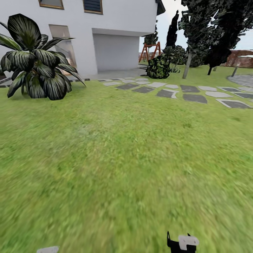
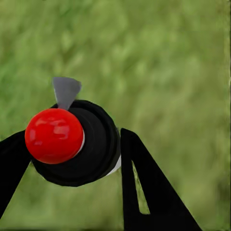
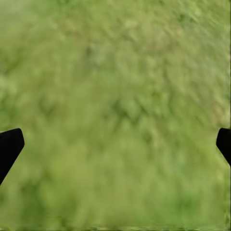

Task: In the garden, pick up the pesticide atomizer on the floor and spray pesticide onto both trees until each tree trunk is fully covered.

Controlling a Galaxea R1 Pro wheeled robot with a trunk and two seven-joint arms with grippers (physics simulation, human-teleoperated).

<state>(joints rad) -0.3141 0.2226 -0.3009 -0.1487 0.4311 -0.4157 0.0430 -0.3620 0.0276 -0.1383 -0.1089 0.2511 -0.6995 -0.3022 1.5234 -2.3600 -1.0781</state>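
Grey stepping stones (image 1: 182, 91) beyond grass (image 1: 116, 158).

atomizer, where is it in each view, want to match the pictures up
Head view: I can't make out the pesticide atomizer; lawn, stepping stones and a broad-leaved plant lie ahead.
Left wrist view: atomizer lower left, red knob and black body between the left end effector fingers.
Right wrist view: no atomizer; right end effector fingers spread wide over turf.
Shared landmark: the green grass.

Left claw (image 2: 72, 159) apparently clamped shut; right claw (image 3: 115, 144) spread wide.
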